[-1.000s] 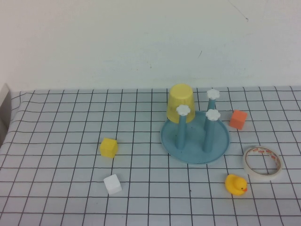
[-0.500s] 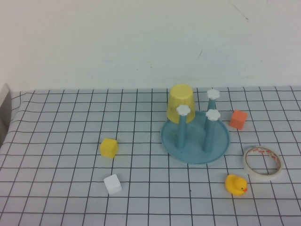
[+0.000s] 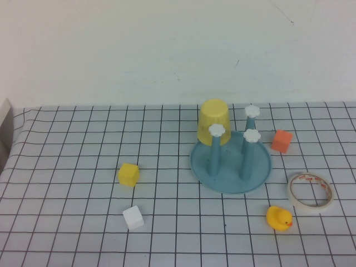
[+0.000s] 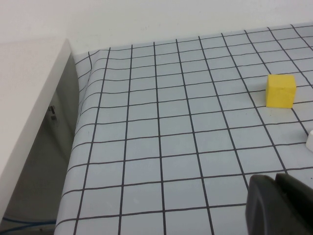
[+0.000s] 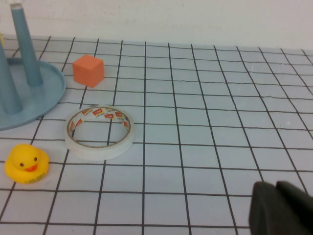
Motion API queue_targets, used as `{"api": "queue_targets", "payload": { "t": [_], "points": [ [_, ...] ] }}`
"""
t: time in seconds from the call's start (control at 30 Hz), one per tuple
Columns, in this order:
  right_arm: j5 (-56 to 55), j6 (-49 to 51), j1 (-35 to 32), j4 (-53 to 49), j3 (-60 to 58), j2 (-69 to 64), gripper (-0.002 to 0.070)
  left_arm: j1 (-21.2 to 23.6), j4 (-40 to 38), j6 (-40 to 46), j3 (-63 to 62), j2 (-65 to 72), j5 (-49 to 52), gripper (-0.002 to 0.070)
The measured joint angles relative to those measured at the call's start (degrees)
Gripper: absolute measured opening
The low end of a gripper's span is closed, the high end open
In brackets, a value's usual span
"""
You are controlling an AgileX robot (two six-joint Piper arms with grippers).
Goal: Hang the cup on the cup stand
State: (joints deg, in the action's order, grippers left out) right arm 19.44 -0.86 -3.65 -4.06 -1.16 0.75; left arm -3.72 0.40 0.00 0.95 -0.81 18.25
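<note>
Since the cup point(image 3: 214, 123) already sits upside down over the far-left peg of the stand point(image 3: 231, 181), we judge the task as practically done. It covers that peg completely, so we cannot see the peg's cap, and it looks steady, with its rim low near the dish. The other three pegs are bare, each with its white cap.

Around the stand lie things we do not need: an orange cube point(image 3: 281, 141) just to its right, a tape roll point(image 3: 310, 192) and a duck point(image 3: 278, 218) nearer to us on the right, a yellow cube point(image 3: 128, 174) and a white cube point(image 3: 133, 217) well apart on the left.

Neither arm shows in the high view. Our left gripper point(image 4: 279, 205) hangs low over the table's near-left part, clenched and holding nothing. Our right gripper point(image 5: 281, 208) hangs over the near-right part, near the tape roll, also clenched and holding nothing. We think nothing is left except perhaps parking the arms.
</note>
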Motion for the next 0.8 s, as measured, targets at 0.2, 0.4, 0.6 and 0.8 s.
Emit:
{"api": "queue_targets", "payload": {
  "t": [0.2, 0.4, 0.6, 0.8],
  "points": [
    [0.0, 0.0, 0.0, 0.0, 0.0, 0.0, -0.0001, 0.0, 0.0, 0.0, 0.0, 0.0, 0.0, -0.0001],
    [0.0, 0.0, 0.0, 0.0, 0.0, 0.0, -0.0001, 0.0, 0.0, 0.0, 0.0, 0.0, 0.0, -0.0001],
    [0.1, 0.2, 0.0, 0.0, 0.0, 0.0, -0.0001, 0.0, 0.0, 0.0, 0.0, 0.0, 0.0, -0.0001],
    [0.2, 0.9, 0.0, 0.0, 0.0, 0.0, -0.0001, 0.0, 0.0, 0.0, 0.0, 0.0, 0.0, -0.0001]
  ]
}}
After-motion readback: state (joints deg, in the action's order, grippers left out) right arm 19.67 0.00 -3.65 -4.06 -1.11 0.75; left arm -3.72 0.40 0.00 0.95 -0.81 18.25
